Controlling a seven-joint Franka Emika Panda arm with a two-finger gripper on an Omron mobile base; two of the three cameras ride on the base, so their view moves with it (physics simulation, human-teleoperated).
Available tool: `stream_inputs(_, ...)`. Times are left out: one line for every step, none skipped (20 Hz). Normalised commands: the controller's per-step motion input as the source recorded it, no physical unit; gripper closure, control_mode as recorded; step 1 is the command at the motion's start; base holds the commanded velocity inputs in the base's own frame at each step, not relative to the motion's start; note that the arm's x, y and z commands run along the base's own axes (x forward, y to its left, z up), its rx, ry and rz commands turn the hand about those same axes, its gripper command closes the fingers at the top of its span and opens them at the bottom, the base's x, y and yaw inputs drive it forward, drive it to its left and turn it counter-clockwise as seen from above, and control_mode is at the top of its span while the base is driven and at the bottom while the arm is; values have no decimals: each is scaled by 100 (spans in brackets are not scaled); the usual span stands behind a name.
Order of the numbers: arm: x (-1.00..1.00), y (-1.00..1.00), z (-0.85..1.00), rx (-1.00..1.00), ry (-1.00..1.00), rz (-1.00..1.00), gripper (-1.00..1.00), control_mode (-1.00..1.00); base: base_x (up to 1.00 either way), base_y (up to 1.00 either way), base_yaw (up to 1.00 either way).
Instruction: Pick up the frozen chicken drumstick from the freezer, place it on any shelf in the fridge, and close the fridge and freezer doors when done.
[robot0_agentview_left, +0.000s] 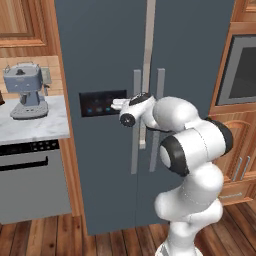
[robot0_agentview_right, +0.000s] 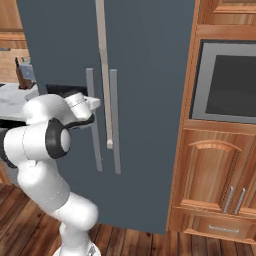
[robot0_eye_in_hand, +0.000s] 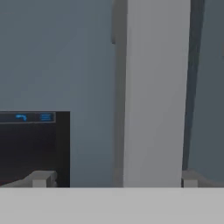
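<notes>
At the centre of the left base view, the gripper (robot0_agentview_left: 116, 104) is held against the freezer door (robot0_agentview_left: 100, 60), just beside its black dispenser panel (robot0_agentview_left: 102, 102). In the hand view, the fingers (robot0_eye_in_hand: 41, 178) are spread wide to either side of the pale grey handle (robot0_eye_in_hand: 153, 92). Both fridge and freezer doors (robot0_agentview_right: 145, 75) are seen closed.

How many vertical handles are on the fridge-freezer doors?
2: the freezer door handle, beside the black dispenser panel, and the fridge door handle just right of it. None looks hidden.
</notes>
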Motion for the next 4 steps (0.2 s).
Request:
stream_inputs(0,0,0,0,0,0,-100,-100,0,0,0)
stream_inputs(0,0,0,0,0,0,-100,-100,0,0,0)
stream_inputs(0,0,0,0,0,0,-100,-100,0,0,0)
stream_inputs(0,0,0,0,0,0,-100,-100,0,0,0)
